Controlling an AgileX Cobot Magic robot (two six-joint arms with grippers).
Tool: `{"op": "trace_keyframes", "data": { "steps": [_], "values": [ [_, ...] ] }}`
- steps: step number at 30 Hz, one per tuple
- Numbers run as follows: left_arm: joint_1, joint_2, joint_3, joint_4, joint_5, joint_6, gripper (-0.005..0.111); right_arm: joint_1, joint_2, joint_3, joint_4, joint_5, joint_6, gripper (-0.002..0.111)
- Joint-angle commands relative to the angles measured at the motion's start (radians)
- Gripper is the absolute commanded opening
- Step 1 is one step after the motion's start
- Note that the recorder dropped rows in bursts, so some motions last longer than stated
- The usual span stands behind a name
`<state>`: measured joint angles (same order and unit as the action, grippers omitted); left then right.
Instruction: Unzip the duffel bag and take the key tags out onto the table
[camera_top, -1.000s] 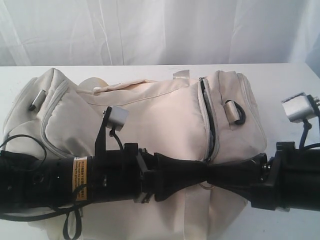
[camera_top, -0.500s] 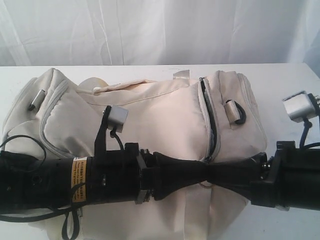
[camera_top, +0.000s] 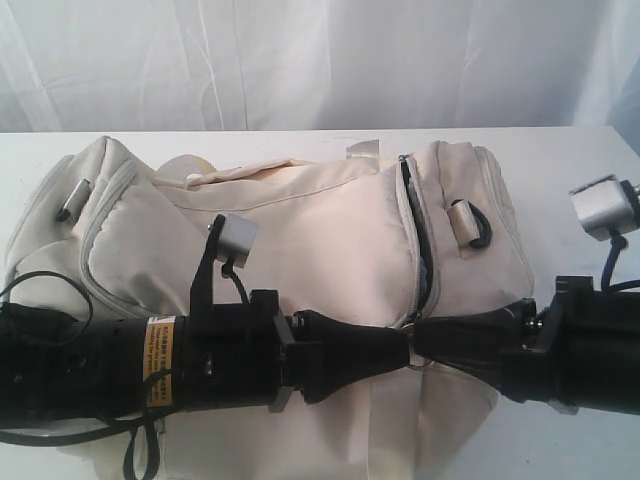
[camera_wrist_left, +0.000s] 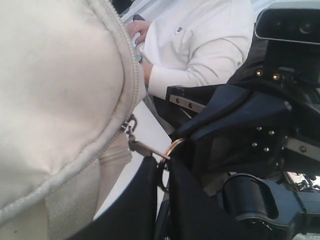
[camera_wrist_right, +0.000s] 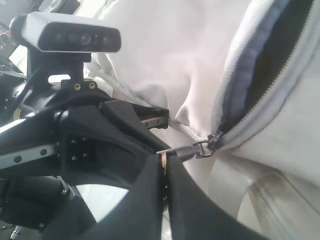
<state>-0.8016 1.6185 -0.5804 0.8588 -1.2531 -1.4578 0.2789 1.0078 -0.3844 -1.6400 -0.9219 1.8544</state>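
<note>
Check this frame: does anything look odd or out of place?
Yes. The left claw and right claw both appear to pinch the same zipper pull ring on the duffel bag, tip to tip.

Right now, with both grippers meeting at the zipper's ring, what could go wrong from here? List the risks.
1. The left gripper and right gripper both pinch the same small pull ring. If they pull in different directions, it may slip out or bend.
2. Neither gripper holds the fabric, so a pull may drag the soft duffel bag across the table instead of running the zipper.
</note>
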Motion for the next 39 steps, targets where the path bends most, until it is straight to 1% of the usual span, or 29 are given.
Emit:
{"op": "trace_keyframes", "data": {
  "steps": [1,4,9,11,13,14,16,17,20,22,27,30,34,39],
  "values": [
    [0.002,-0.003,-0.002,-0.006,0.032,-0.002,0.005,0.0,-0.008,-0.003,0.021,-0.063,-0.004,0.0],
    [0.002,-0.003,-0.002,-0.006,0.032,0.024,0.0,0.0,-0.008,-0.003,0.021,-0.063,0.01,0.0],
    [0.002,-0.003,-0.002,-0.006,0.032,0.026,0.0,0.0,-0.006,-0.003,0.017,-0.059,0.01,0.0],
    [0.002,-0.003,-0.002,-0.014,0.032,0.026,0.0,0.0,-0.006,-0.003,0.012,-0.053,0.01,0.003],
    [0.002,-0.003,-0.002,-0.031,0.032,0.026,0.0,0.0,-0.006,-0.003,0.012,-0.037,0.016,0.01],
    [0.002,-0.003,-0.002,-0.039,0.032,0.026,0.0,0.0,-0.006,-0.003,0.012,-0.025,0.016,0.015],
    [0.002,-0.003,-0.002,-0.046,0.032,0.026,0.0,0.0,-0.006,-0.003,0.014,-0.001,0.016,0.027],
    [0.002,-0.003,-0.002,-0.046,0.032,0.026,0.0,0.0,-0.006,-0.003,0.016,0.016,0.016,0.035],
    [0.002,-0.003,-0.002,-0.037,0.032,0.026,0.0,0.0,-0.006,-0.003,0.048,0.055,0.016,0.052],
    [0.002,-0.003,-0.002,-0.035,0.032,0.026,0.0,0.0,-0.006,-0.003,0.072,0.081,0.001,0.057],
    [0.002,-0.003,-0.002,-0.001,0.036,0.022,0.0,0.0,-0.006,-0.003,0.09,0.202,-0.06,0.058],
    [0.002,-0.003,-0.002,0.015,0.079,0.022,0.0,0.0,-0.006,-0.003,0.092,0.285,-0.06,0.058],
    [0.002,-0.003,-0.002,0.035,0.128,0.022,0.0,0.0,-0.006,-0.003,0.098,0.315,-0.076,0.058],
    [0.002,-0.003,-0.002,0.052,0.155,0.024,0.0,0.0,0.008,-0.003,0.166,0.332,-0.11,0.058]
  ]
}}
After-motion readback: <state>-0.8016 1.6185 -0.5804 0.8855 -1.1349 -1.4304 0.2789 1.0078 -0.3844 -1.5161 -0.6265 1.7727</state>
